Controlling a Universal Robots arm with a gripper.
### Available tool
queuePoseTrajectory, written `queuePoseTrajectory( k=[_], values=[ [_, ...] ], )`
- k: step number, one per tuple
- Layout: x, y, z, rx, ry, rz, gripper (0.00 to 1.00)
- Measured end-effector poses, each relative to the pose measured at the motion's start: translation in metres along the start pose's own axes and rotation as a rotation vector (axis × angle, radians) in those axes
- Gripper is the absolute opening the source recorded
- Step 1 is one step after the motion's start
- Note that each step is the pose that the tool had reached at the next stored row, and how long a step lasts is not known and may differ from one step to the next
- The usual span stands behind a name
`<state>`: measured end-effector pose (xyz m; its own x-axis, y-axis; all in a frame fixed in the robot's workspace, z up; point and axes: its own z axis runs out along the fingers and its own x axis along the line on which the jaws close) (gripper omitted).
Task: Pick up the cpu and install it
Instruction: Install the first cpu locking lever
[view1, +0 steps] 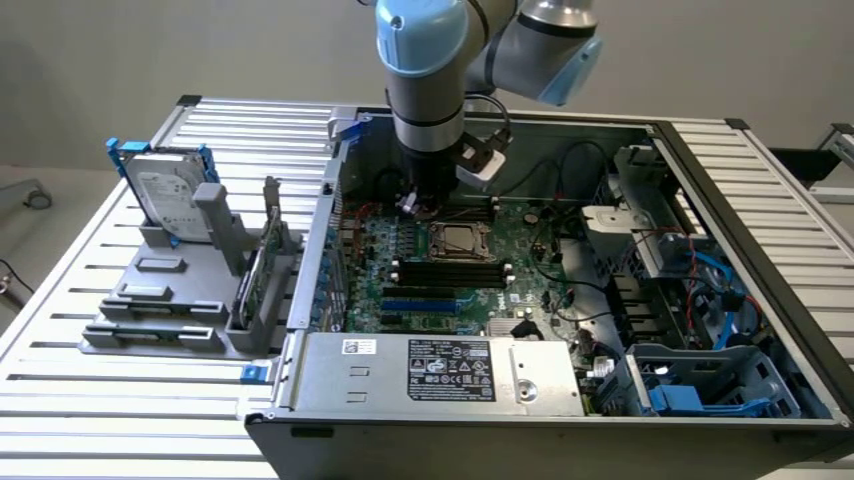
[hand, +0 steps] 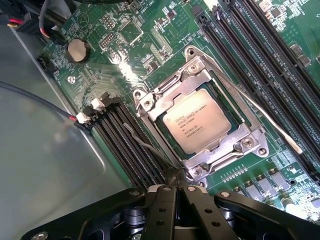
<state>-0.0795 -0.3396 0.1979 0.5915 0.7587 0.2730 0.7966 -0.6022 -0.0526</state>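
- The cpu lies flat in its socket on the motherboard, silvery top up with printed lettering showing.
- A metal socket frame surrounds the chip on all sides. A thin lever rod lies along one edge of that frame.
- Long black memory slots run along both sides of the socket.
- The gripper hangs just above the board near one corner of the socket. Its jaws are pressed together with nothing between them, and they do not touch the chip.
- In the exterior view the gripper points straight down into the open computer case, just to the exterior view's left of the cpu.
- A round coin battery sits on the board, well apart from the socket.
- A power supply with a black label fills the near end of the case.
- Outside the case, on the exterior view's left, a silver hard drive stands upright in a grey holder on the slatted table.
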Motion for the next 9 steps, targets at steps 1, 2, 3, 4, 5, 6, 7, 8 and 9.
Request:
queuePoseTrajectory(
  k=[1, 2, 3, 4, 5, 6, 7, 8, 9],
  values=[
    [0.0003, 0.0, 0.0001, -0.0002, -0.0002, 0.001, 0.11],
    [0.0006, -0.0001, 0.0003, -0.0003, -0.0004, 0.002, 0.11],
    [0.0008, -0.0001, 0.0005, -0.0005, -0.0004, 0.004, 0.11],
    [0.0011, -0.0002, 0.0007, -0.0006, -0.0004, 0.005, 0.11],
    [0.0013, -0.0003, 0.0009, -0.0008, -0.0006, 0.006, 0.11],
    [0.0015, -0.0002, 0.0011, -0.0009, -0.0007, 0.008, 0.11],
    [0.0017, -0.0001, 0.0013, -0.0011, -0.0008, 0.009, 0.11],
    [0.0019, 0.0, 0.0015, -0.0012, -0.001, 0.01, 0.11],
    [0.0021, 0.0002, 0.0018, -0.0015, -0.0013, 0.011, 0.11]
  ],
)
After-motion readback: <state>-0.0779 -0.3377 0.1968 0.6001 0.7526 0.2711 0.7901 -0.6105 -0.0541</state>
